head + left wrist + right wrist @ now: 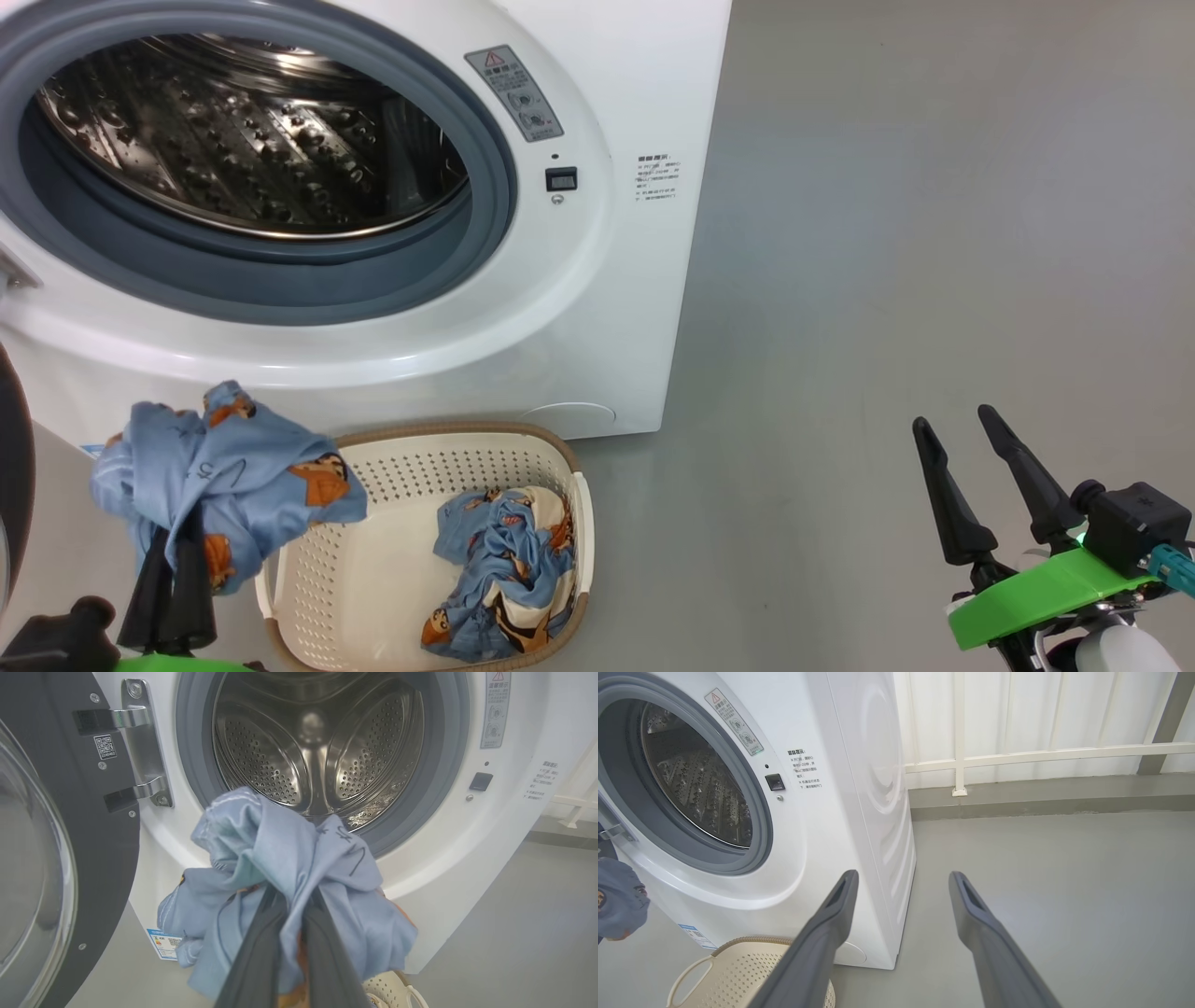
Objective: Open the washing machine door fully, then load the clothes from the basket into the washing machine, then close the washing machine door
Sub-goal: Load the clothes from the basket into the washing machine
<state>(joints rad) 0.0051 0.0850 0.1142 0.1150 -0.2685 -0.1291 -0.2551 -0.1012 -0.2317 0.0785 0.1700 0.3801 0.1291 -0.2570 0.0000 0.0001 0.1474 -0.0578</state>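
Note:
The white washing machine [597,308] stands with its steel drum [252,140] exposed. Its door [56,858] is swung open to the left, hinges showing. My left gripper [173,541] is shut on a light-blue piece of the clothes [224,467], lifted above the left end of the basket [373,560] and below the drum mouth [322,751]. In the left wrist view the cloth [289,872] drapes over my fingers. Another printed piece [504,569] lies in the basket's right half. My right gripper [957,448] hangs open over bare floor at the right, nothing between its fingers [831,924].
Grey floor [887,280] stretches to the right of the machine. A white panelled wall with a low rail [1041,756] runs behind it. The basket's rim [738,947] sits close against the machine's front.

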